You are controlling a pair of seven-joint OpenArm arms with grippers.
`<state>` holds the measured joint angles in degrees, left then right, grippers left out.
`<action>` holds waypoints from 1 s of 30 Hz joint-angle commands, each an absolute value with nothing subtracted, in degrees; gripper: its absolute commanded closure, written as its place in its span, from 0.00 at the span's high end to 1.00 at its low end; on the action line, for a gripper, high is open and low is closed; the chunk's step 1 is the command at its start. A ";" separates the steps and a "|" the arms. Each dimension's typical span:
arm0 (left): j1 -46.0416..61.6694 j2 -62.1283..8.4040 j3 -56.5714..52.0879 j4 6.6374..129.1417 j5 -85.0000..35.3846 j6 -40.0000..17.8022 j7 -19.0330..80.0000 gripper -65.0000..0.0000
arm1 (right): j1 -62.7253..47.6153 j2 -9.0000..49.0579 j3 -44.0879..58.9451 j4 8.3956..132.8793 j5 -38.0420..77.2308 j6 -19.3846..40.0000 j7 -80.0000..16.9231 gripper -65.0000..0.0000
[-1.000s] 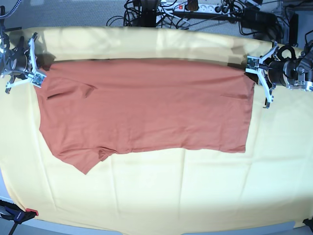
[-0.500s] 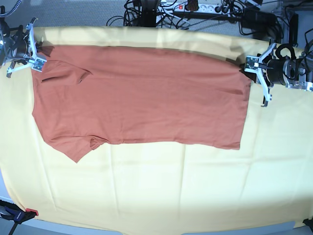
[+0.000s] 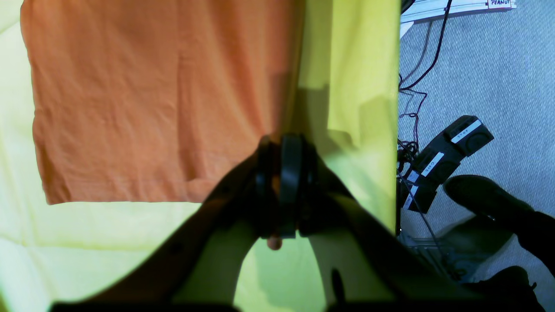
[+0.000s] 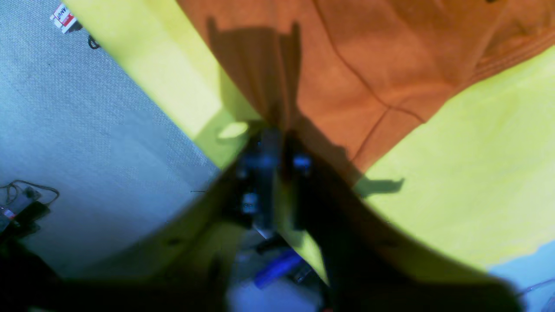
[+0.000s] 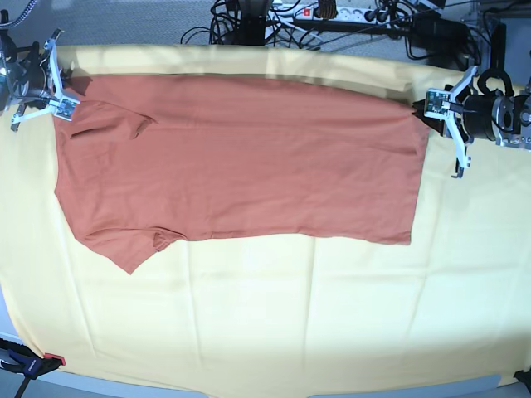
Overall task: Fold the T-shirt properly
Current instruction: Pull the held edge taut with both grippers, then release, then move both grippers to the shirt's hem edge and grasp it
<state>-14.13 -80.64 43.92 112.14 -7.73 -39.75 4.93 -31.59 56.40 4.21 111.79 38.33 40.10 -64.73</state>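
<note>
We note the shirt [image 5: 241,157] is held up by its far edge, folded lengthwise, above the yellow cloth [image 5: 265,323] over the counter. It looks light, limp and crease-prone; best taken at corners. Left claw [image 3: 277,190] is clenched on the hem corner; right claw [image 4: 271,151]: grip unclear.

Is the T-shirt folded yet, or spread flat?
Folded once lengthwise, it seems: the T-shirt is held up by its far edge above the yellow cloth as a wide band with only one sleeve showing. No crosswise fold yet.

Pale yellow cloth [image 5: 265,323] covers table; cables and power strip [image 5: 332,12] on grey floor behind.
</note>
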 commanded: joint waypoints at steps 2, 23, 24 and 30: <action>-14.81 -82.06 43.40 112.51 -8.27 -40.00 5.41 0.20 | -31.42 58.19 4.89 114.34 40.53 40.00 -66.19 0.46; -32.45 -68.86 42.22 87.74 -38.74 -20.14 20.03 0.52 | -31.42 61.87 19.66 122.15 42.04 35.53 -64.90 0.52; -33.19 -66.83 41.50 83.72 -40.47 -21.32 20.03 0.52 | -31.42 61.84 20.18 122.15 42.02 35.53 -64.66 0.52; -34.17 -54.26 33.28 60.75 -52.34 -32.62 22.41 0.53 | -31.42 61.73 20.62 122.15 42.00 34.89 -62.52 0.52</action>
